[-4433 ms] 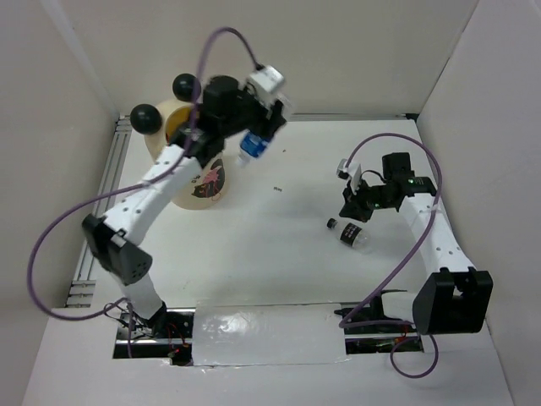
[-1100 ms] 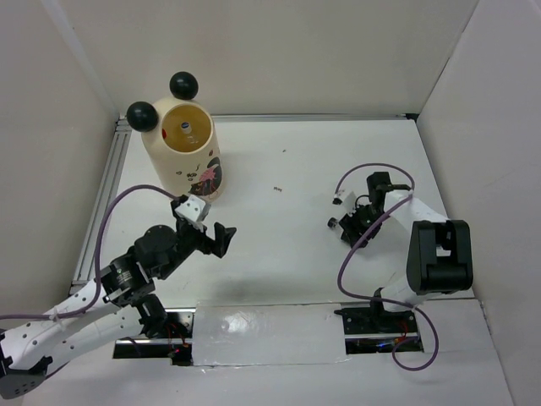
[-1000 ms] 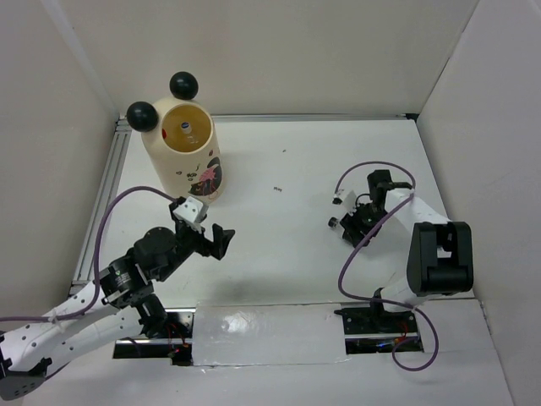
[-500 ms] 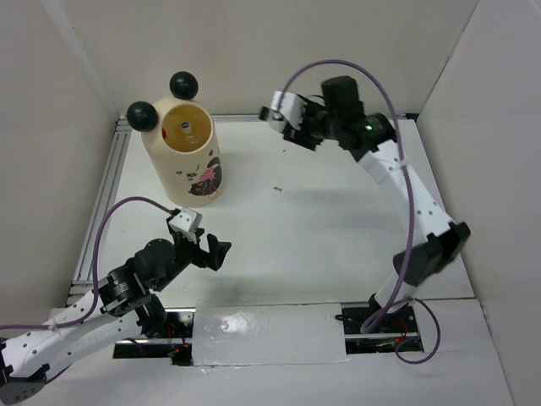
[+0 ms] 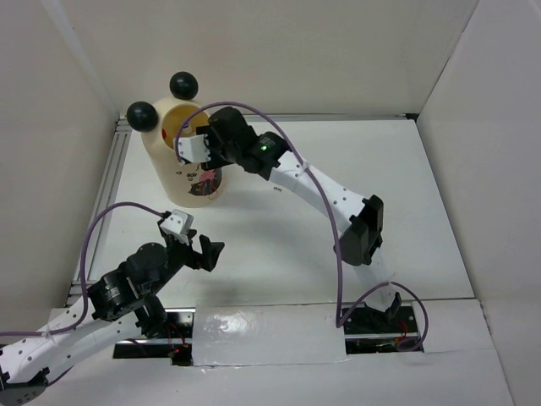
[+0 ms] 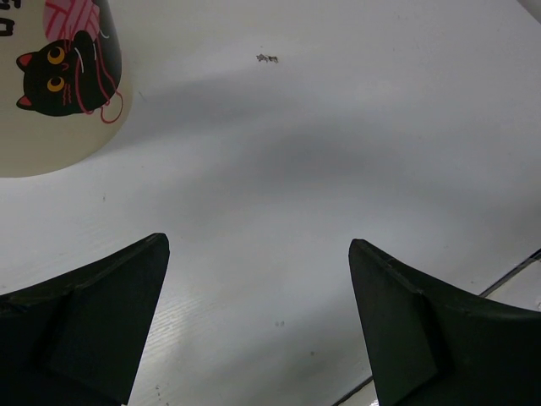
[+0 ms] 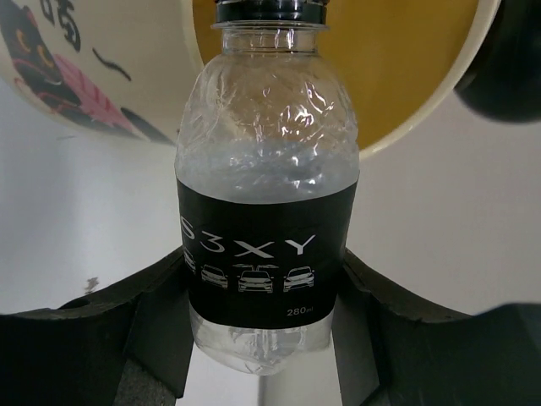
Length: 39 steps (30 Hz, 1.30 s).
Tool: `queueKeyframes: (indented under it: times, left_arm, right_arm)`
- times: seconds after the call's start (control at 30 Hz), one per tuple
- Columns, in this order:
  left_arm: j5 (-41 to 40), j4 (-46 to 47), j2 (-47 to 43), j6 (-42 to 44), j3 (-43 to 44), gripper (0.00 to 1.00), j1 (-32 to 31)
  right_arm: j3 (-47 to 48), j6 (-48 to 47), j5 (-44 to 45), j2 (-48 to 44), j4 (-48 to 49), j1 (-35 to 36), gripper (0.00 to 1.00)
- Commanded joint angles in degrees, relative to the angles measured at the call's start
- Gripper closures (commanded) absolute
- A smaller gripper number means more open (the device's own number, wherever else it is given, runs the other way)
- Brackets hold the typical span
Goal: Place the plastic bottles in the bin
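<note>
R fingers (image 7: pixel 262 292) + black-label btl (image 7: pixel 266 245): table (image 5: pixel 414 178) → over bin (image 5: pixel 179 184) | L arm (image 5: pixel 127 286): pulled back

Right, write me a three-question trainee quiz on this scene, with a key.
1. True or false: the left claw holds a bottle.
2. Which colour is the label on the bottle in the right claw? A blue, B black, C orange.
3. Fill in: the inside of the bin is ____.
Key: 1 false; 2 B; 3 yellow.

Overhead, two wrist views; shared bin (image 5: pixel 170 167)
</note>
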Motion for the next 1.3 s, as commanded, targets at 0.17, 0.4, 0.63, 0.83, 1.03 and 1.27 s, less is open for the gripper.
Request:
queueKeyframes:
  times: [0.17, 0.4, 0.63, 0.83, 1.03, 1.27]
  left_arm:
    - [-1.37, 0.90, -0.95, -1.17, 2.29, 0.00, -0.27]
    - [-1.37, 0.90, -1.48, -1.17, 2.29, 0.00, -0.27]
    - [-1.37, 0.90, -2.62, -1.69, 2.29, 0.00, -0.27]
    - [-1.37, 0.90, -3.24, -1.69, 2.29, 0.00, -0.27]
    - [-1.90, 0.90, -3.77, -1.69, 2.29, 0.00, -0.27]
    - [-1.90, 0.90, -4.29, -1.69, 2.29, 0.00, -0.27]
  right_arm:
    - [3.09, -11.35, 10.88, 1.97, 10.83, 3.35, 0.59]
    - [5.90, -18.03, 15.45, 6.64, 15.33, 4.41, 0.51]
    - [6.95, -21.20, 15.45, 10.06, 18.31, 5.03, 0.39]
    - [6.34, -22.87, 15.45, 10.07, 20.60, 5.03, 0.00]
    - [6.34, -22.87, 15.45, 10.07, 21.22, 5.55, 0.00]
    - [6.34, -21.56, 17.55, 7.70, 20.61, 5.55, 0.00]
